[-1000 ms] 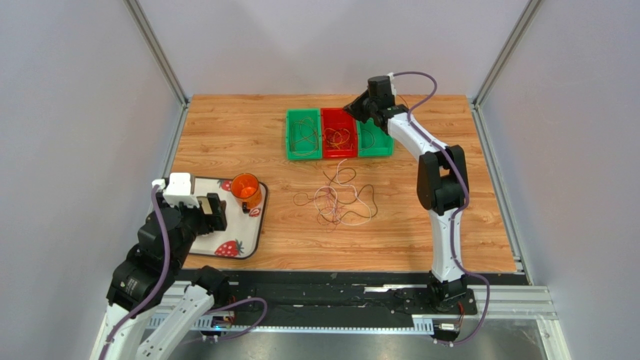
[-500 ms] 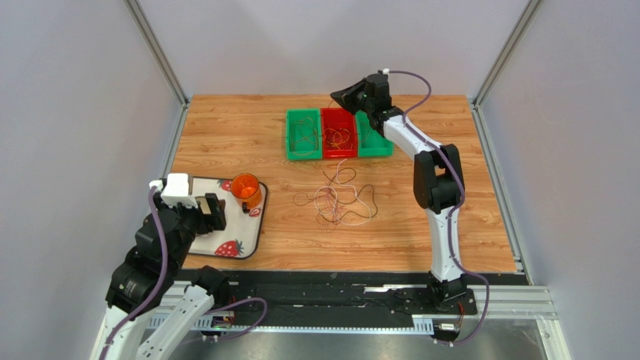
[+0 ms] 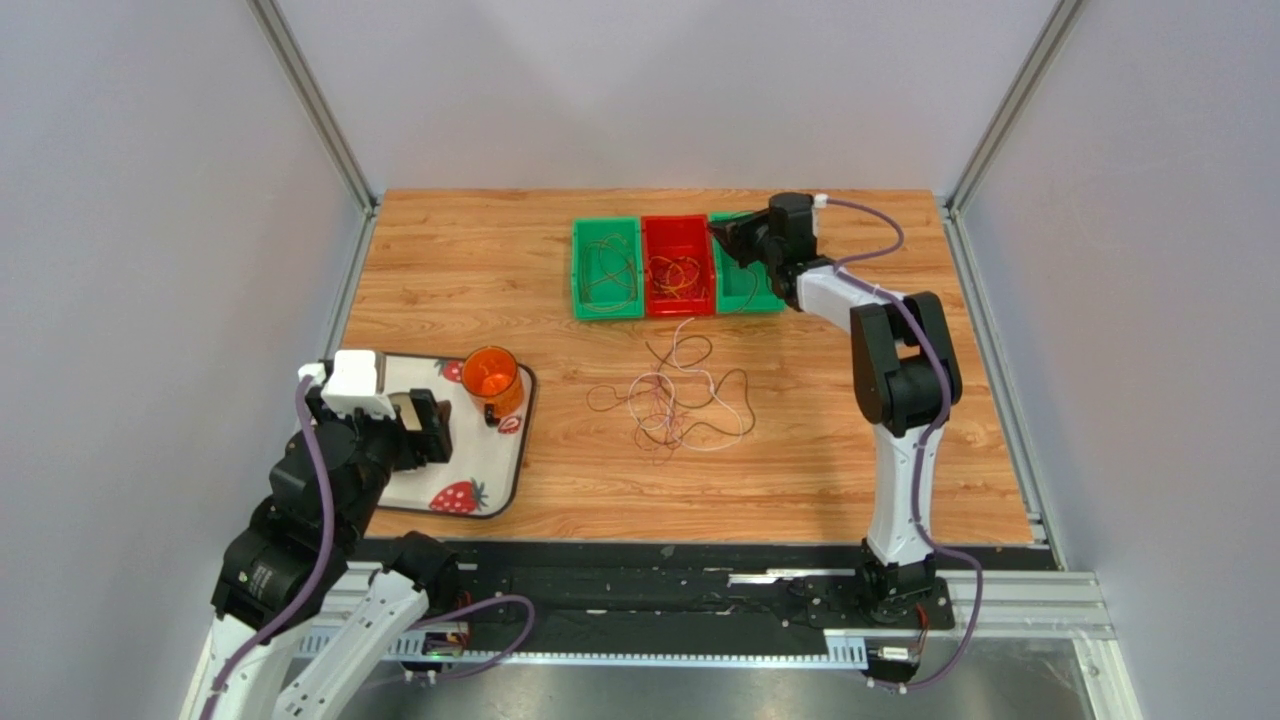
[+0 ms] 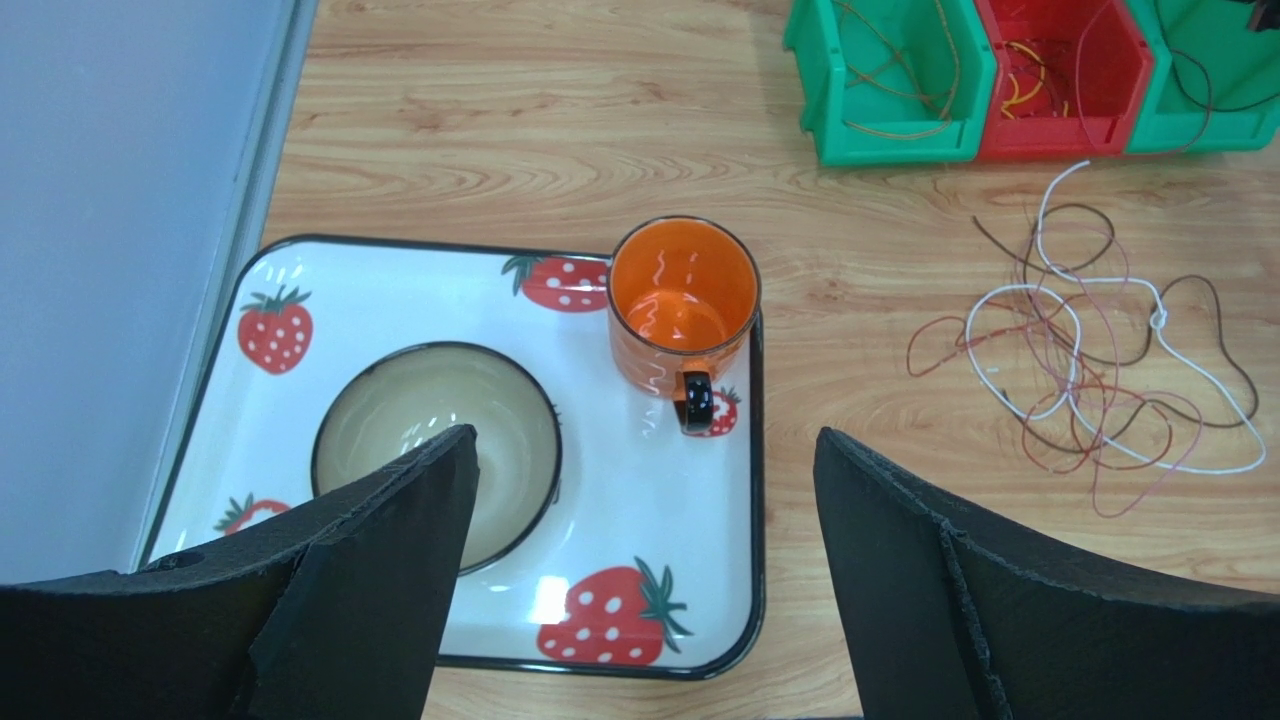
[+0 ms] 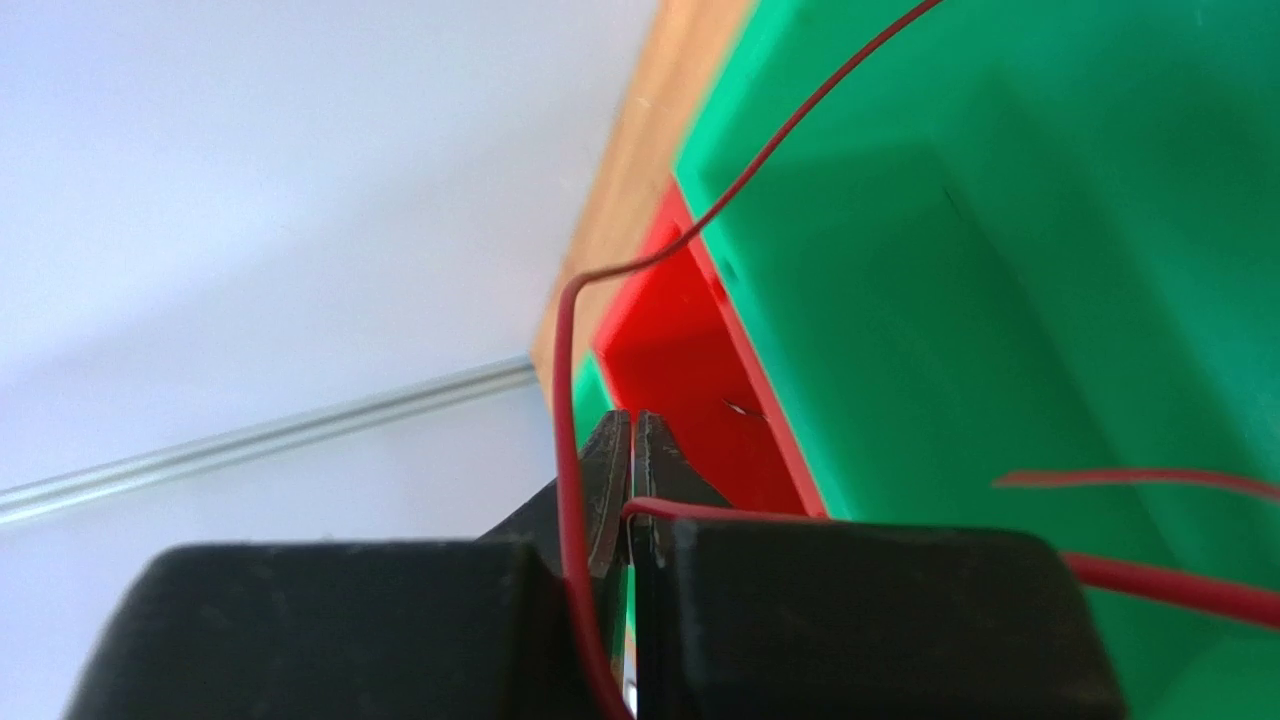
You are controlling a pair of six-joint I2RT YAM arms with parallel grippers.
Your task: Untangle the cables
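A tangle of thin cables (image 3: 679, 393), whitish, dark red and brown, lies on the wood mid-table; it also shows in the left wrist view (image 4: 1082, 353). More cables lie coiled in the left green bin (image 3: 606, 270) and the red bin (image 3: 678, 270). My right gripper (image 3: 730, 231) is low over the right green bin (image 3: 747, 284). In the right wrist view its jaws (image 5: 628, 465) are shut on a thin red cable (image 5: 565, 390) that loops up and over the bin. My left gripper (image 4: 643, 495) is open and empty above the strawberry tray.
A white strawberry tray (image 3: 478, 473) at the left holds an orange mug (image 3: 492, 377) and a beige bowl (image 4: 436, 443). Grey walls enclose the table on three sides.
My right gripper shifted a little to the right and towards the near side, by the right green bin. The left arm has not moved.
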